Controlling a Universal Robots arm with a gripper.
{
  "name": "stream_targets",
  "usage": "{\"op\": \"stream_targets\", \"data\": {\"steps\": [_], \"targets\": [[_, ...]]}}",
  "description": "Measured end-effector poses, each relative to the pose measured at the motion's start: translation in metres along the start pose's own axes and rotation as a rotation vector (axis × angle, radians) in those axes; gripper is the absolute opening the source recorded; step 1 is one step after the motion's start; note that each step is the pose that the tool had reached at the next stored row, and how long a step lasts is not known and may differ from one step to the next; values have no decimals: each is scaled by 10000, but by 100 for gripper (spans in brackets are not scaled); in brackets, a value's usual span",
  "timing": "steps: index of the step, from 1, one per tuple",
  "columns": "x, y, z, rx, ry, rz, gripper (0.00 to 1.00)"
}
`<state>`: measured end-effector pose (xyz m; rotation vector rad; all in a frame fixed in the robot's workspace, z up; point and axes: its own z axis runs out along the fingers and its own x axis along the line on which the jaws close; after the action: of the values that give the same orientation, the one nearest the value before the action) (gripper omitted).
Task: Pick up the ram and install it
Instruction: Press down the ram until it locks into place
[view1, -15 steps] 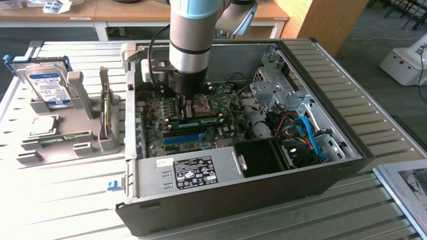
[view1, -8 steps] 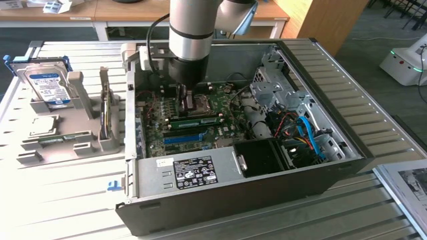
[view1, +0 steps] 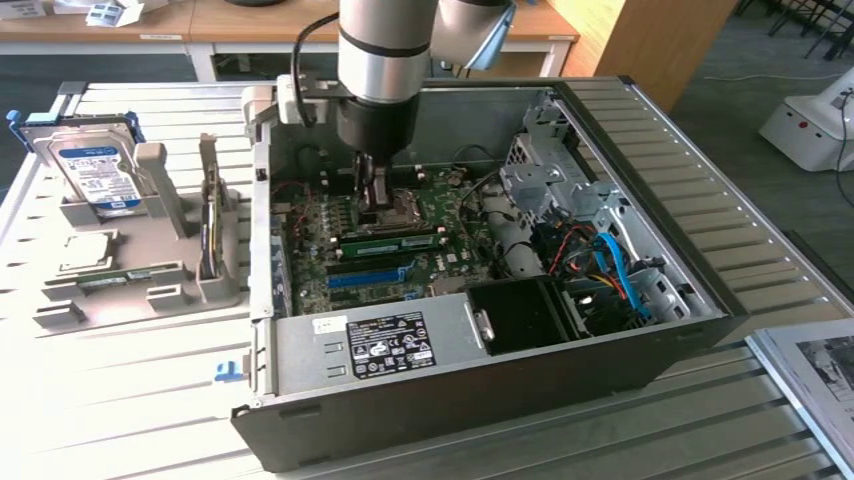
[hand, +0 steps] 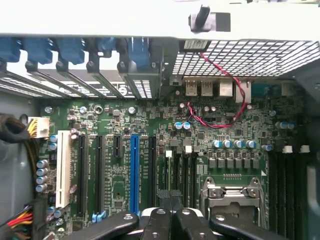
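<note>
The jaws are pressed fully together, nothing between them, and the gripper (view1: 372, 196) hangs low inside the open case (view1: 694, 240), just above the board (view1: 350, 262). In the wrist view the gripper (hand: 171, 216) shows its black fingers (hand: 159, 220) meeting edge to edge, with the silver socket latch (hand: 231, 192) just beside them and the row of black memory slots (hand: 181, 172) right ahead.

Just in front of the gripper in the exterior view, a ram (view1: 391, 241) lies flat across the board, seated in a slot, green with dark chips along it. Below it runs a blue slot (view1: 364, 278); the wrist view catches that blue slot (hand: 133, 172) standing among black ones, with a white slot (hand: 63, 167) further off.

Nearer the camera, the power supply (view1: 387, 345) with its black label sits against the case's front wall, a black fan housing (view1: 527, 312) beside it. Blue cables (view1: 622, 275) curl toward the exterior view's right, under the drive cage (view1: 541, 180).

Outside the case, at the exterior view's left, a grey holder (view1: 167, 240) stands on the slatted bench (view1: 134, 400). A hard drive (view1: 98, 172) with a blue label leans upright in it. A square silver chip (view1: 83, 250) rests lower down, and another green ram (view1: 118, 277) lies flat in a tray just beneath that.
</note>
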<state>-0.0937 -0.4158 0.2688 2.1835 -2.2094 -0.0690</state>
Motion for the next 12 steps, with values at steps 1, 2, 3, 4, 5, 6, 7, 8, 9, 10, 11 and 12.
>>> {"op": "stream_targets", "data": {"steps": [1,2,3,4,5,6,7,8,9,10,11,12], "targets": [[0,1,-24,-4,8,1,10],[0,1,-46,-7,16,2,10],[0,2,-69,-11,24,2,10],[0,2,-92,-15,31,2,10],[-1,3,-114,-18,39,3,10],[-1,4,-135,-21,45,3,10],[-1,4,-159,-24,55,4,10],[-1,5,-180,-27,63,4,10],[-1,6,-201,-28,72,5,10],[-2,7,-222,-31,80,6,10],[-2,7,-244,-32,88,6,10],[-2,8,-265,-33,95,6,10]]}}
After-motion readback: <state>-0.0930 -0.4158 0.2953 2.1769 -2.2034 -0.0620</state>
